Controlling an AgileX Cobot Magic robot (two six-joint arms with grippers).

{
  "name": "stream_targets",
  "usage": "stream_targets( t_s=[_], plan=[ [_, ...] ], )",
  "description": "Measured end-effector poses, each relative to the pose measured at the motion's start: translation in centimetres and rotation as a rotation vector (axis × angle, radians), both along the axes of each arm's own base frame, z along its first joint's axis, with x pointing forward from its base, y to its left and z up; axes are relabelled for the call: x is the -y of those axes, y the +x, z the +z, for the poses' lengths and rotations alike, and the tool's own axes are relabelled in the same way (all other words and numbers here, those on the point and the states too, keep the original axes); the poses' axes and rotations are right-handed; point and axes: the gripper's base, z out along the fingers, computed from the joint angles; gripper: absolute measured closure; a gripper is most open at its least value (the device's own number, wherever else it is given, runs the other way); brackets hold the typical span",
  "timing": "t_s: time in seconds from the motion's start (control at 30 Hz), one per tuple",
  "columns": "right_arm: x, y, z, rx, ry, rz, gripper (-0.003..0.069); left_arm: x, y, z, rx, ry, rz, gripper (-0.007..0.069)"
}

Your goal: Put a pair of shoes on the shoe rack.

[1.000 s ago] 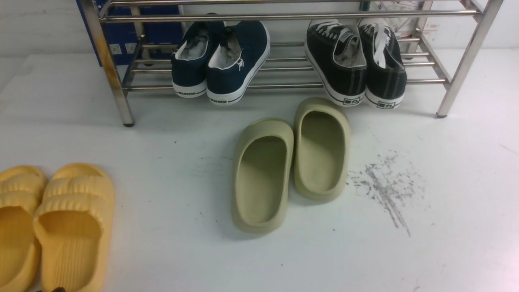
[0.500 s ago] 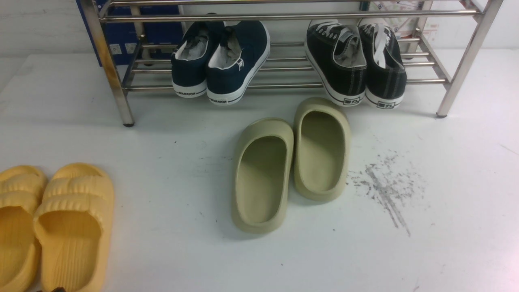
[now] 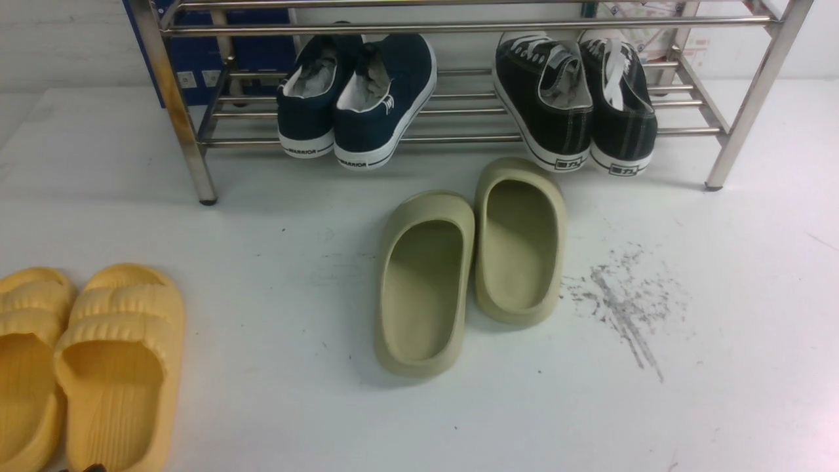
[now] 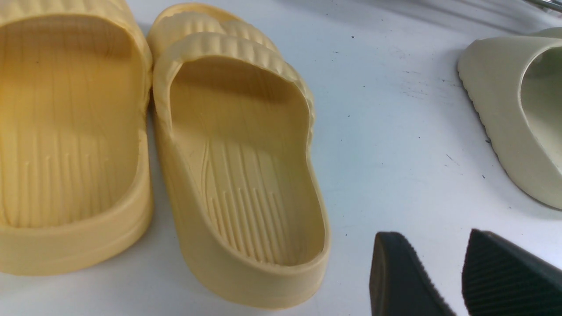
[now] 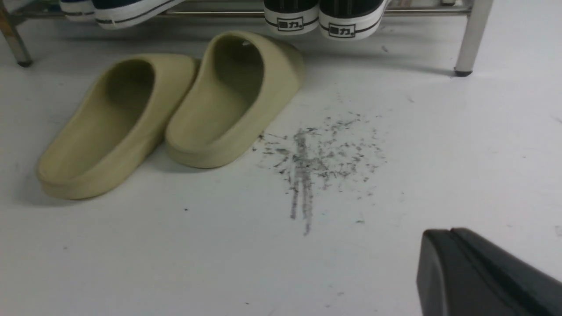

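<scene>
Black canvas sneakers (image 3: 577, 105) sit paired on the steel shoe rack (image 3: 459, 137), right section, white heels overhanging its front bar. Matte olive slippers (image 3: 472, 262) lie just before them; scuffed white worktop (image 3: 721, 295) rightward is open. Left pincer (image 4: 456, 276) is parted, empty; right pincer (image 5: 452, 263) is clenched, empty.

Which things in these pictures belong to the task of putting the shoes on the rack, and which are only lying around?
Belong to the job:
- black sneakers, already on the rack's lower shelf
- shoe rack

Just lying about:
- navy sneakers, also on the rack
- olive slippers, on the worktop
- yellow slippers, on the worktop
</scene>
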Motion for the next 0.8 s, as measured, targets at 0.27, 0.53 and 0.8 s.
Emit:
stream_targets(
  t_s=[0.27, 0.53, 0.8],
  plan=[
    [1.7, -0.3, -2.3, -0.013, -0.084, -0.219, 0.0638, 0.0, 0.0, 0.0, 0.000, 0.000, 0.000, 0.0386],
    [1.9, 0.2, -5.4, -0.041, -0.090, -0.246, 0.0634, 0.0, 0.0, 0.0, 0.001, 0.000, 0.000, 0.0386],
    [1.9, 0.3, -5.4, -0.031, -0.089, -0.247, 0.0625, 0.0, 0.0, 0.0, 0.000, 0.000, 0.000, 0.0386]
  ],
)
